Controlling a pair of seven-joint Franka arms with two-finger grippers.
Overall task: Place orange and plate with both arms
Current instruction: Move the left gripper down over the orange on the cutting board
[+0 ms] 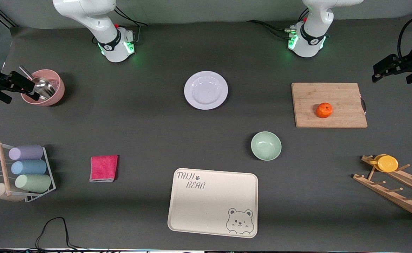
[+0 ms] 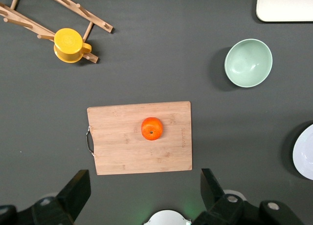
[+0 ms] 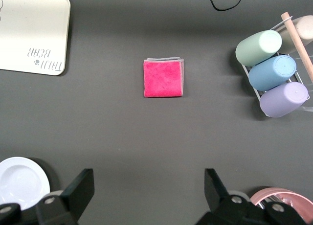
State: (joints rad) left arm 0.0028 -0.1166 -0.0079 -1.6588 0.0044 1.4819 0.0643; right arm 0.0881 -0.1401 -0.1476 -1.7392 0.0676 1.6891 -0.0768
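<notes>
You have the orange (image 1: 324,110) on the cutting board (image 1: 342,95), the plate (image 1: 206,90) mid-table; left gripper (image 2: 142,195) and right gripper (image 3: 149,193) both gape open, holding nothing, high above the table.

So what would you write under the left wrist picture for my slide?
Open left gripper high over an orange on a wooden cutting board, with a green bowl nearby.

The table carries one orange (image 1: 324,110), one plate (image 1: 206,90), one mint-green bowl (image 1: 266,146), one pink bowl (image 1: 53,92), one cutting board (image 1: 342,116), one cream bear tray (image 1: 206,207), one pink cloth (image 1: 103,168), one yellow cup (image 1: 386,163), one wooden peg rack (image 1: 395,191), and one wire rack (image 1: 49,175) with four pastel cups: lavender (image 1: 26,152), blue (image 1: 28,167), green and cream (image 1: 33,182). Two arms stand along the edge.
</notes>
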